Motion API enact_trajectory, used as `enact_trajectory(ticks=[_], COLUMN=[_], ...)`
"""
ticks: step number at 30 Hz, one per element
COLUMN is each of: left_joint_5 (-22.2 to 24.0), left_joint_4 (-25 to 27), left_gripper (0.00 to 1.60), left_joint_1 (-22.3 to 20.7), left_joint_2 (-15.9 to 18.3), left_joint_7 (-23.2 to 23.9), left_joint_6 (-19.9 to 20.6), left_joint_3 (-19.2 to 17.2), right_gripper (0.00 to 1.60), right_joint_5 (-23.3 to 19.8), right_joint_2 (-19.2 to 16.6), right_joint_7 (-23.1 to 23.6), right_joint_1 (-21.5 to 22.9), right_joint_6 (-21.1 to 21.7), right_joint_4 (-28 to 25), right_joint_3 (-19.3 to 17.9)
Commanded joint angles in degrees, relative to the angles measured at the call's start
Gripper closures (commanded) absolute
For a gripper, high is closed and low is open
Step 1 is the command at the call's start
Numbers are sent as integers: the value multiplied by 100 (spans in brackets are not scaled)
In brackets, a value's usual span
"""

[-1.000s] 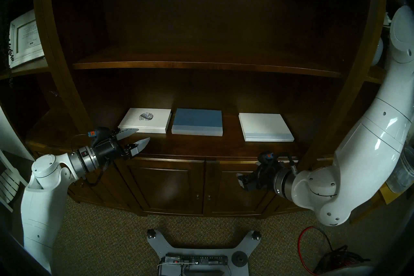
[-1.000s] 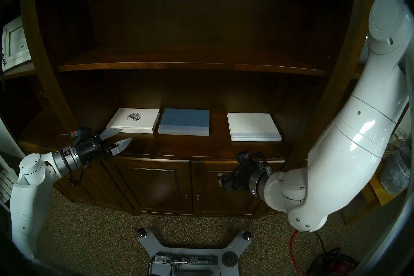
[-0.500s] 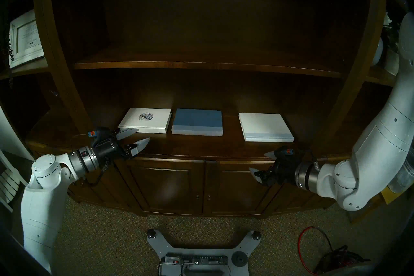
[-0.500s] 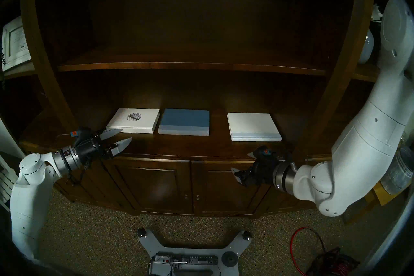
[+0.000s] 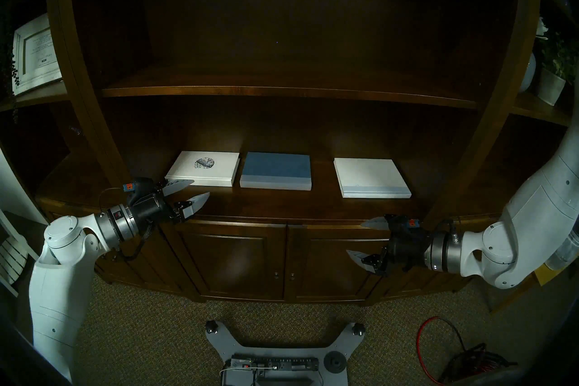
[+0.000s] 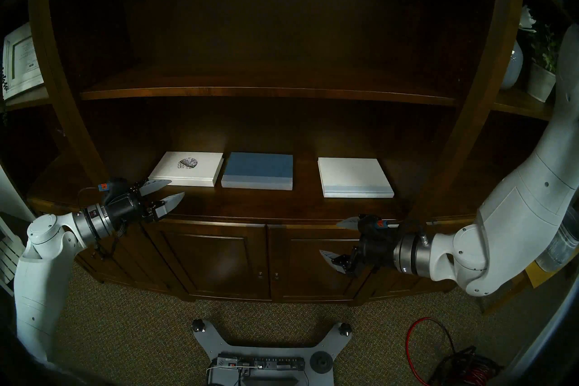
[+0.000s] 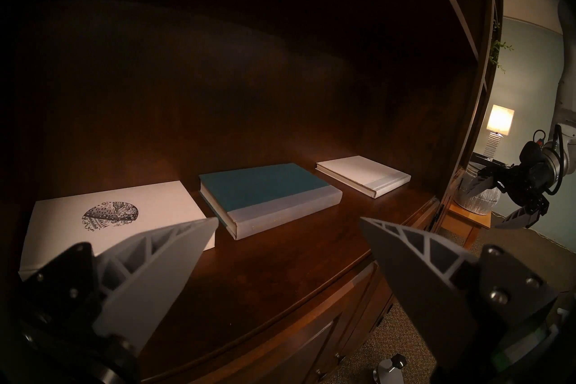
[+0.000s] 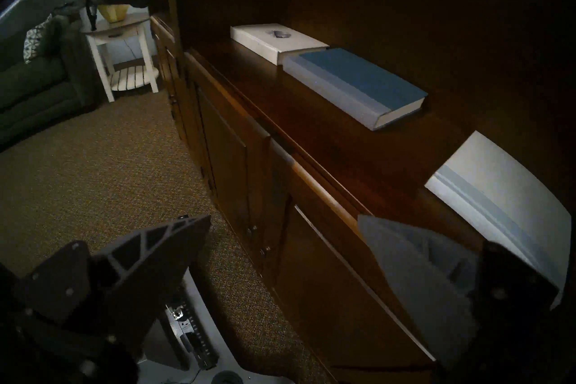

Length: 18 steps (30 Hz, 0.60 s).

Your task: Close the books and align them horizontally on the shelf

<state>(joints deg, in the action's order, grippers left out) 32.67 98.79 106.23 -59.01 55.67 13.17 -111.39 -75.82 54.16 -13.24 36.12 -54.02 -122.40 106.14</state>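
Currently all three books are lying closed and flat on the shelf (image 5: 282,203) — illustrated white book (image 5: 203,168), blue book (image 5: 276,170), white hardback (image 5: 371,178). Left claw (image 5: 192,191) and right claw (image 5: 365,239) are hanging spread, empty — alignment is not complete yet; the white hardback still sits apart from the other two.

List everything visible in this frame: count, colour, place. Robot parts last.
Books: 3 closed, flat in a row on the ledge: white with dark emblem left, blue middle, white with pale blue strip right.
Ledge: 1, dark brown, above cabinet doors.
Framed print: 1, white, far left.
Potted plant: 1, green in white pot, far right.
Red cable: 1, on the carpet.
Left gripper: open, empty, by the emblem book.
Right gripper: open, empty, before the cabinet.
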Motion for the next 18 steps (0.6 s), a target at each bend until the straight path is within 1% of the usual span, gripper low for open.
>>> enact_trajectory(ticks=[1,2,3,4,6,7,8,9,10,11,12,13,14,15,16,18], left_joint_5=[70,70,71,73,74,75,75,76,76,75,76,76,76,77,78,79], left_joint_4=[122,122,123,125,126,127,128,129,129,129,130,130,130,132,132,135], left_gripper=[0,0,0,0,0,0,0,0,0,0,0,0,0,0,0,0], left_joint_1=[-119,-119,-119,-119,-119,-119,-119,-119,-119,-119,-118,-118,-118,-118,-118,-118], left_joint_2=[-7,-7,-8,-10,-12,-12,-13,-14,-14,-15,-15,-15,-16,-17,-18,-20], left_joint_7=[-8,-8,-9,-10,-11,-11,-12,-12,-12,-12,-13,-13,-13,-14,-15,-17], left_joint_6=[-25,-25,-25,-24,-24,-23,-23,-22,-22,-22,-22,-22,-21,-21,-20,-19], left_joint_3=[-64,-64,-65,-66,-67,-68,-68,-69,-69,-69,-70,-70,-70,-71,-72,-73], right_gripper=[0,0,0,0,0,0,0,0,0,0,0,0,0,0,0,0], right_joint_5=[369,369,447,449,506,457,504,526,443,492,499,499,539,686,697,953], right_joint_2=[-601,-601,-695,-803,-1025,-987,-1031,-1033,-1095,-1059,-1075,-1075,-1102,-1076,-1125,-1149], right_joint_7=[-141,-141,-186,-415,-640,-746,-833,-1049,-969,-1233,-1231,-1231,-1276,-1546,-1516,-1864], right_joint_1=[149,149,138,75,-33,-99,-156,-227,-239,-310,-358,-358,-382,-447,-461,-571], right_joint_6=[-98,-98,-98,-98,-98,-98,-98,-98,-98,-72,-6,-6,13,5,40,81], right_joint_4=[-93,-93,-111,-219,-254,-279,-280,-320,-329,-389,-388,-388,-385,-407,-393,-404], right_joint_3=[-340,-340,-390,-499,-648,-705,-770,-847,-928,-1030,-1124,-1124,-1157,-1200,-1235,-1331])
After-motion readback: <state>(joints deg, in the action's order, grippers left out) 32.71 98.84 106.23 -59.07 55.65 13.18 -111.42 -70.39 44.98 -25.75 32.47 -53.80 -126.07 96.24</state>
